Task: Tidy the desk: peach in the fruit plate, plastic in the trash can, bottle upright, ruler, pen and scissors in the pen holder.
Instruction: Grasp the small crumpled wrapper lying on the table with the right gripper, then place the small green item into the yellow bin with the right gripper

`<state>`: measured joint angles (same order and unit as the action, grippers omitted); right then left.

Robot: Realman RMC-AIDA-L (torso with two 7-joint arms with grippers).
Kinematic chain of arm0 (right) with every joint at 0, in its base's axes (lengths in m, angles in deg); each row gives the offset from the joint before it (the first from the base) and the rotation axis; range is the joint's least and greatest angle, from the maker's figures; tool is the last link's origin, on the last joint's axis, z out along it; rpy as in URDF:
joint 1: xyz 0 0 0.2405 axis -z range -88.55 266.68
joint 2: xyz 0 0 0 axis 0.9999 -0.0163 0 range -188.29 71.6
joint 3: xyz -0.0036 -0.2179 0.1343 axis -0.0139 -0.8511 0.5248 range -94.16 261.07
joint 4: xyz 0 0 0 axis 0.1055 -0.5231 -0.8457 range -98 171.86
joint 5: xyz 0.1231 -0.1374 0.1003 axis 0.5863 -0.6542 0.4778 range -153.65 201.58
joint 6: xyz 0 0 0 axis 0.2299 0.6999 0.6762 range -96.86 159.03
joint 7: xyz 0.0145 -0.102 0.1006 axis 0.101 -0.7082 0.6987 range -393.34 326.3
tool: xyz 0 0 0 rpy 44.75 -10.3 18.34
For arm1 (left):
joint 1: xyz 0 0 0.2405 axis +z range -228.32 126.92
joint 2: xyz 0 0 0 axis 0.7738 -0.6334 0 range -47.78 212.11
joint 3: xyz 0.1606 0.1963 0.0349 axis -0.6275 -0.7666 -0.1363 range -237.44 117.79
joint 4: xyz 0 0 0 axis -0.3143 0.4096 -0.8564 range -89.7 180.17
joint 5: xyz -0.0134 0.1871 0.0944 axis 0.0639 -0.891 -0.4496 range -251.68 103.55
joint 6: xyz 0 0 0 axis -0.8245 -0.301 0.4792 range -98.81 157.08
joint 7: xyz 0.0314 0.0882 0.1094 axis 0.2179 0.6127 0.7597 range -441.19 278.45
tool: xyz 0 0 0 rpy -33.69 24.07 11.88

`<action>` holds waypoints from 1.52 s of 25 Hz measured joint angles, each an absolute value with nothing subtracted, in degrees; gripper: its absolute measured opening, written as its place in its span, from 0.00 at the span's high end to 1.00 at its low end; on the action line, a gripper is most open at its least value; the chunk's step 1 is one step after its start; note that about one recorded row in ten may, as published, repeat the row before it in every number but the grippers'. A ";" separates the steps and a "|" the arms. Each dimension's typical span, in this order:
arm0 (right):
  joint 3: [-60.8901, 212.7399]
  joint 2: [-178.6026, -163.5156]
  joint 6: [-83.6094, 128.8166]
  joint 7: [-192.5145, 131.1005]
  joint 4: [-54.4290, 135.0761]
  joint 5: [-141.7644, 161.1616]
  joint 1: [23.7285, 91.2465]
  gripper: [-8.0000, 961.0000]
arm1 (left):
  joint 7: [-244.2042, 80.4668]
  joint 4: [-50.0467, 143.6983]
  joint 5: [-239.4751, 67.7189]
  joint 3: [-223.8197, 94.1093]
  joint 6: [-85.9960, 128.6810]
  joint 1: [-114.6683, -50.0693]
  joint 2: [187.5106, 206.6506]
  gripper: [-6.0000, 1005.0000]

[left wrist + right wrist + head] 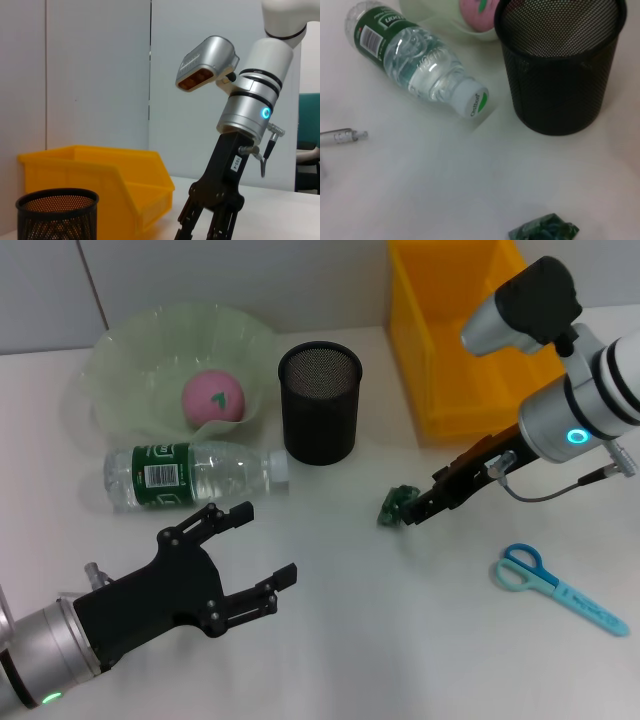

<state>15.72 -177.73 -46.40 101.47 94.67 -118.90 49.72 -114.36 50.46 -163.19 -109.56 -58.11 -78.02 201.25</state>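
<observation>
Green crumpled plastic scrap (397, 505) lies at the right gripper (408, 515) tips; not yet gripped. Next: carry to yellow trash can (440, 340), twelve o'clock. Left gripper (262, 545) hovers open, empty.

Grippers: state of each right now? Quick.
Left gripper: open, empty, hovering over the desk near the lying bottle.
Right gripper: at the green plastic; still open.

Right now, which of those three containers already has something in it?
The pale green fruit plate: the pink peach sits in it. The black pen holder and yellow trash can look empty.
</observation>
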 joint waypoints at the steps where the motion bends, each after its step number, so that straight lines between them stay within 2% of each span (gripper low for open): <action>1: 15.67 -177.73 -46.08 101.47 93.81 -118.88 49.34 0.16 | -114.36 50.45 -163.19 -109.59 -58.12 -78.03 201.25 0.15; 19: 10.18 -177.68 -38.14 103.72 85.48 -118.40 45.42 0.17 | -113.95 50.61 -163.28 -112.13 -58.46 -78.05 201.25 0.15; 27: 9.99 -177.74 -37.74 104.28 85.53 -118.41 45.25 0.52 | -114.01 50.97 -163.28 -113.00 -58.56 -78.16 201.26 0.15; 31: 10.24 -177.76 -38.16 105.12 88.56 -118.40 46.94 0.55 | -113.93 51.03 -163.28 -113.23 -58.58 -78.14 201.26 0.15; 38: 10.50 -177.66 -43.82 107.86 104.94 -116.49 54.54 0.59 | -113.85 51.09 -163.28 -113.29 -58.60 -78.12 201.25 0.15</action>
